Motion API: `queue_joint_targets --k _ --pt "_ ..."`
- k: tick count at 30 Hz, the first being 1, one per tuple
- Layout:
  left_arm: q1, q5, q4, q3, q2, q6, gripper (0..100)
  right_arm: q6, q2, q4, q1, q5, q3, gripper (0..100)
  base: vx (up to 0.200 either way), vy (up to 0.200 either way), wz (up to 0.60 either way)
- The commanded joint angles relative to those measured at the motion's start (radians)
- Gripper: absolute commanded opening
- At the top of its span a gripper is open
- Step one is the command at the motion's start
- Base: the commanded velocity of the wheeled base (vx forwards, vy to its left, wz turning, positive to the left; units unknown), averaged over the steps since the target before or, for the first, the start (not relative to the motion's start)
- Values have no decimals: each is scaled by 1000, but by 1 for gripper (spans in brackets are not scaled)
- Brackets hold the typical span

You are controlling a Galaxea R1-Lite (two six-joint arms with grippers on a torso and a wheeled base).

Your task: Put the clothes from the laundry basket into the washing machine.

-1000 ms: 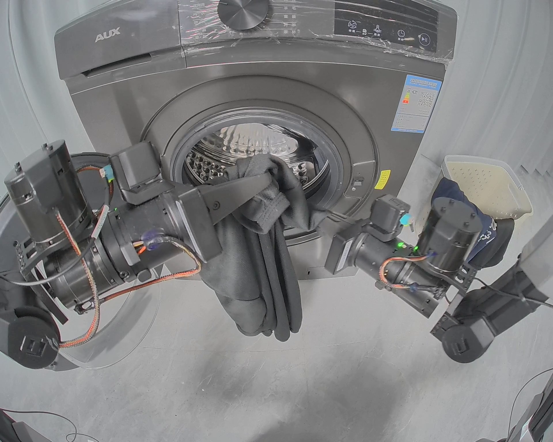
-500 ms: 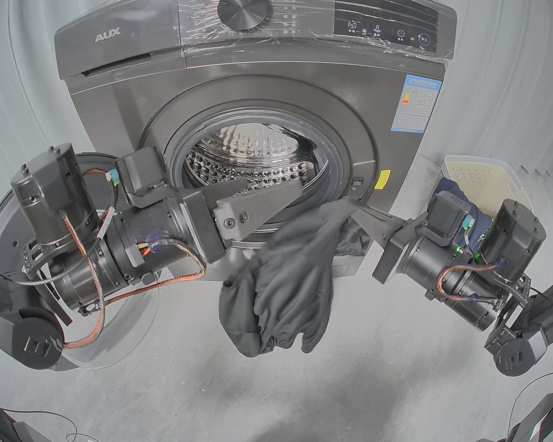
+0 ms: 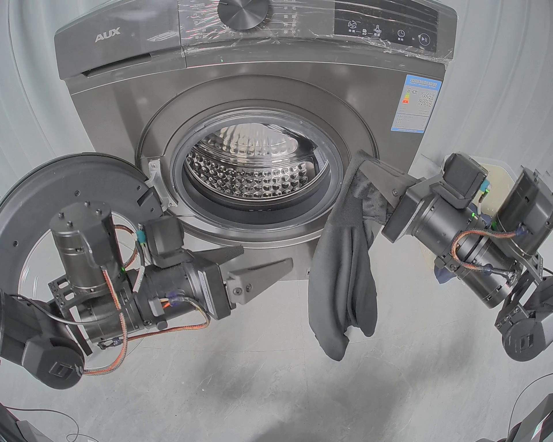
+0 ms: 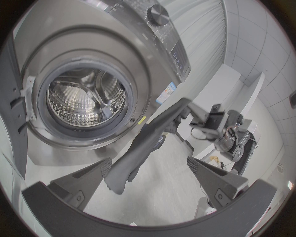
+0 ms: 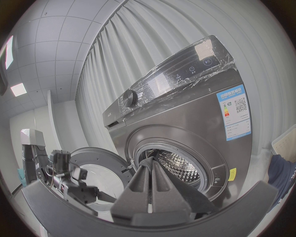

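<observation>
Dark garment [image 3: 344, 276] pinched in closed right gripper [image 3: 368, 170], dangling just beside the washing machine [image 3: 368, 103] opening, outside the bare-looking drum [image 3: 253, 172]. Left gripper [image 3: 266, 256] spread wide, holding nothing. Navy clothing [image 5: 282, 176] waiting by laundry basket [image 5: 285, 140]; apparently nothing loaded yet

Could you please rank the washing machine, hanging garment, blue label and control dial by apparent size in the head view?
1. Grey metal washing machine
2. Dark grey cloth garment, nearer the camera
3. Blue-and-white rectangular label
4. Round dark dial, partly cut off
</observation>
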Motion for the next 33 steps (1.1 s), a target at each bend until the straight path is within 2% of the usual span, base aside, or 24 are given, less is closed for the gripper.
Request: queue_joint_targets --k 1,4,6,7,11,18,24,28,33 --pt "4 -1 -1 22 68 3 100 -1 -24 2 4 2 -4 0 0 0 0" --pt "33 -1 -4 10 129 21 100 1 -39 0 7 5 11 0 0 0 0" --pt "34 -1 -4 8 131 23 100 1 -39 0 7 5 13 0 0 0 0" --pt "62 3 -30 -12 188 44 100 -1 -62 2 10 10 43 0 0 0 0" --pt "85 18 -73 -53 261 49 100 -1 -89 8 28 19 93 0 0 0 0" --pt "123 46 -79 -133 356 50 100 -1 -125 11 44 50 171 0 0 0 0" --pt "123 35 -84 -144 396 67 100 -2 -103 14 45 59 139 0 0 0 0" --pt "93 27 -90 -153 427 73 100 -2 -62 27 61 59 94 0 0 0 0" --pt "58 -5 -93 -190 444 85 100 -1 -36 25 74 59 66 0 0 0 0"
